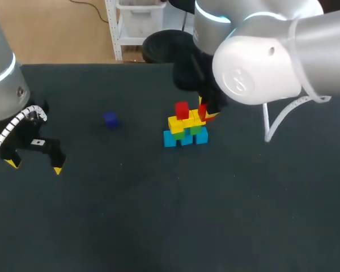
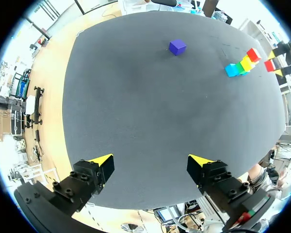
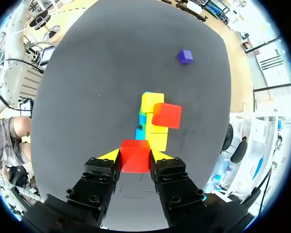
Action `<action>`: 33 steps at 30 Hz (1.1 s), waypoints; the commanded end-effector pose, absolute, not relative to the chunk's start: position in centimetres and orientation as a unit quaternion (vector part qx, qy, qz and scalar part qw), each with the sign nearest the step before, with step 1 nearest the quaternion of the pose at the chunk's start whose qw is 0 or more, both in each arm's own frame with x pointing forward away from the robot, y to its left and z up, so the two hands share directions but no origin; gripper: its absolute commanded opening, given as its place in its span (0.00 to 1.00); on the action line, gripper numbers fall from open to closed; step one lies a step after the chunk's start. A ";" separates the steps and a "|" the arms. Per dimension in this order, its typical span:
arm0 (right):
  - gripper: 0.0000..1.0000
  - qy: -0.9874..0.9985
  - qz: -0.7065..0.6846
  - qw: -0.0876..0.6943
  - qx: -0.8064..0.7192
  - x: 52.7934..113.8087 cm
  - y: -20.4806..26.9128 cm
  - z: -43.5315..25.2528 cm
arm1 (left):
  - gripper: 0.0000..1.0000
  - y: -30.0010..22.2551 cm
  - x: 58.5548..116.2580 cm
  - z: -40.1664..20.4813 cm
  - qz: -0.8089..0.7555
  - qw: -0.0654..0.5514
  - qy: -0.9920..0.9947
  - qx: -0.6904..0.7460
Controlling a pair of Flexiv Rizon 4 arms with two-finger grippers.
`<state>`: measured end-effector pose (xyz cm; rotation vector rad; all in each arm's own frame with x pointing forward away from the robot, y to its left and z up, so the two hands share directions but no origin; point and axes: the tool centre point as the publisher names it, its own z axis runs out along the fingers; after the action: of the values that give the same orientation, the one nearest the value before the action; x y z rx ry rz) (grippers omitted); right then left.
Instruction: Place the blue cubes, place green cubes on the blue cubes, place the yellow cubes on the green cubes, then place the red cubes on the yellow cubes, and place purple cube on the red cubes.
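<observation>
Between the right fingers point(image 3: 105, 165) a red cube point(image 3: 135, 156) sat clamped from both sides, close by the yellow cubes point(image 3: 152, 103). Just ahead, a second red cube point(image 3: 167, 115) rested on those, over green cubes point(image 1: 197, 130) and blue cubes point(image 1: 170, 139). Farther ahead lay the purple cube point(image 3: 185, 56) on the counter point(image 3: 87, 87). The left fingers point(image 2: 101, 166) stood wide apart, holding nothing.

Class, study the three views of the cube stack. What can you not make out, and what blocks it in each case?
Head view: the right arm hides most of the right gripper, so whether its red cube touches the yellow cubes cannot be told.
Right wrist view: the yellow cubes cover the green cubes almost wholly.
Left wrist view: the stack is too small to count its cubes.
</observation>
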<state>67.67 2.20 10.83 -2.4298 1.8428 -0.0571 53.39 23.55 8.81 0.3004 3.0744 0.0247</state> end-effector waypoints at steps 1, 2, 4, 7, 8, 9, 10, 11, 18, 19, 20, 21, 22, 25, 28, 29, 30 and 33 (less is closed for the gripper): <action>0.00 0.601 -0.014 0.041 -0.798 68.1 2.5 10.4 | 1.00 23.6 53.5 8.8 0.008 0.025 0.995 0.098; 0.00 0.599 -0.011 0.040 -0.799 68.2 2.6 10.4 | 1.00 23.6 53.5 8.8 0.008 0.025 0.995 0.098; 0.00 0.597 -0.011 0.041 -0.801 68.2 2.8 10.4 | 1.00 23.6 53.5 8.8 0.008 0.025 0.995 0.098; 0.00 0.595 -0.012 0.042 -0.803 68.3 3.0 10.5 | 1.00 23.6 53.5 8.8 0.008 0.025 0.995 0.098; 0.00 0.594 -0.012 0.042 -0.803 68.3 3.0 10.6 | 1.00 23.6 53.5 8.8 0.008 0.025 0.995 0.098; 0.00 0.594 -0.013 0.042 -0.803 68.4 3.0 10.6 | 1.00 23.6 53.5 8.8 0.008 0.025 0.995 0.098; 0.00 0.594 -0.015 0.043 -0.803 68.5 3.0 10.7 | 1.00 23.6 53.5 8.8 0.008 0.025 0.995 0.098; 0.00 0.594 -0.016 0.043 -0.803 68.6 3.0 10.7 | 1.00 23.6 53.5 8.8 0.008 0.025 0.995 0.098; 0.00 0.593 -0.021 0.042 -0.804 69.0 3.0 10.7 | 1.00 23.6 53.5 8.8 0.008 0.025 0.995 0.098; 0.00 0.593 -0.021 0.041 -0.804 69.1 3.0 10.6 | 1.00 23.6 53.5 8.8 0.008 0.025 0.995 0.098; 0.00 0.593 -0.020 0.040 -0.804 69.1 3.1 10.5 | 1.00 23.6 53.5 8.8 0.008 0.025 0.995 0.098; 0.00 0.593 -0.021 0.039 -0.804 69.2 3.1 10.5 | 1.00 23.6 53.5 8.8 0.008 0.025 0.995 0.098; 0.00 0.593 -0.021 0.038 -0.804 69.3 3.1 10.4 | 1.00 23.6 53.5 8.8 0.008 0.025 0.995 0.098; 0.00 0.592 -0.018 0.037 -0.805 69.4 3.2 10.3 | 1.00 23.6 53.5 8.8 0.008 0.025 0.995 0.098; 0.00 0.591 -0.016 0.037 -0.806 69.5 3.3 10.2 | 1.00 23.6 53.5 8.8 0.008 0.025 0.995 0.098; 0.00 0.591 -0.015 0.037 -0.806 69.6 3.4 10.2 | 1.00 23.6 53.5 8.8 0.008 0.025 0.995 0.098; 0.00 0.591 -0.014 0.037 -0.806 69.6 3.4 10.2 | 1.00 23.6 53.5 8.8 0.008 0.025 0.995 0.098; 0.00 0.590 -0.013 0.039 -0.806 69.7 3.5 10.2 | 1.00 23.6 53.5 8.8 0.008 0.025 0.995 0.098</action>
<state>69.34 3.36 10.19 -2.4665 1.8089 -0.0498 53.39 23.55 8.81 0.3004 3.0744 0.0247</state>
